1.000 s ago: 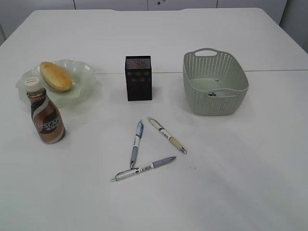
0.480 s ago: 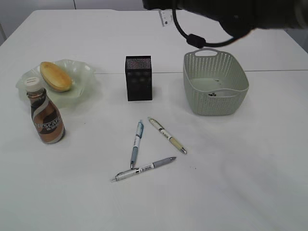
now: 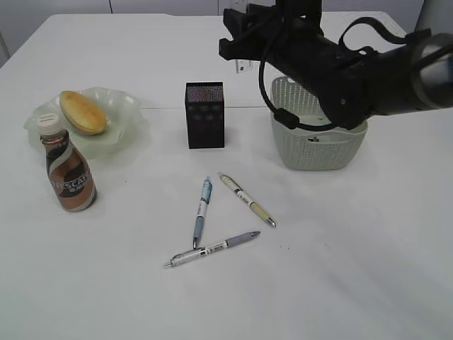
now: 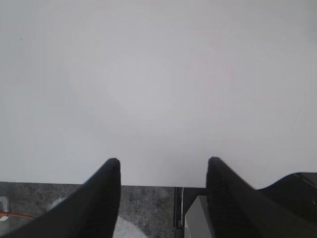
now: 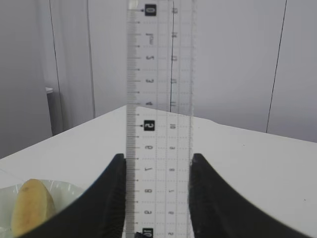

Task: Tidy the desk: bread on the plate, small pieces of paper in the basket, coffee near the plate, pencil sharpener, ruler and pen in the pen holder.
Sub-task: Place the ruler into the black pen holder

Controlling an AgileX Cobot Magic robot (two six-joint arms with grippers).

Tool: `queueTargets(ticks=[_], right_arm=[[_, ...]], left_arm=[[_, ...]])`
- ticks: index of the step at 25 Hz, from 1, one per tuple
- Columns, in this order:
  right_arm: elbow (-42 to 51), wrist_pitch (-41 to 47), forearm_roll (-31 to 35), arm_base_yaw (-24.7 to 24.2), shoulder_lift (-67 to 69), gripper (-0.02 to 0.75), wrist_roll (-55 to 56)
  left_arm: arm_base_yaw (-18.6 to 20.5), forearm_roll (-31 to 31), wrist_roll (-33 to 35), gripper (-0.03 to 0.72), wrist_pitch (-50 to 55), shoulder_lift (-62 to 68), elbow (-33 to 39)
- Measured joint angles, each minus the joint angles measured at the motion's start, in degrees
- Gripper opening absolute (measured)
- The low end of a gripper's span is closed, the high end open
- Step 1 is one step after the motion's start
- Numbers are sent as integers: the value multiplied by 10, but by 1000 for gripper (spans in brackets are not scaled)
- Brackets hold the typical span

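Above pen holder (image 3: 204,115) | right pincer (image 5: 156,198) clamps ruler (image 5: 158,119) by its edges | left pincer (image 4: 163,198) wide, empty | align ruler vertical over opening, lower before release.

Bright, even, diffuse light; shadows are faint and soft. The exterior view is sharp, the left wrist view washed-out white.

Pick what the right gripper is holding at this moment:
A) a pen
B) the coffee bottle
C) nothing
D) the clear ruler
D: the right wrist view shows the clear ruler clamped upright between the right gripper fingers, while three pens lie on the desk.
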Motion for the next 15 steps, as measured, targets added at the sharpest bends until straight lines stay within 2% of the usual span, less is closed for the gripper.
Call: queueTargets(ticks=[4,10,15], right_arm=[[-41,-3,1,0,38,262,11],[-130,-4,-5,0,93,262,87],[-194,25,-58,0,133,262,143]], left_arm=[[0,1,0,407,2,0,0],[0,10,0,406,3,0,0],[0,10,0,406,3,0,0]])
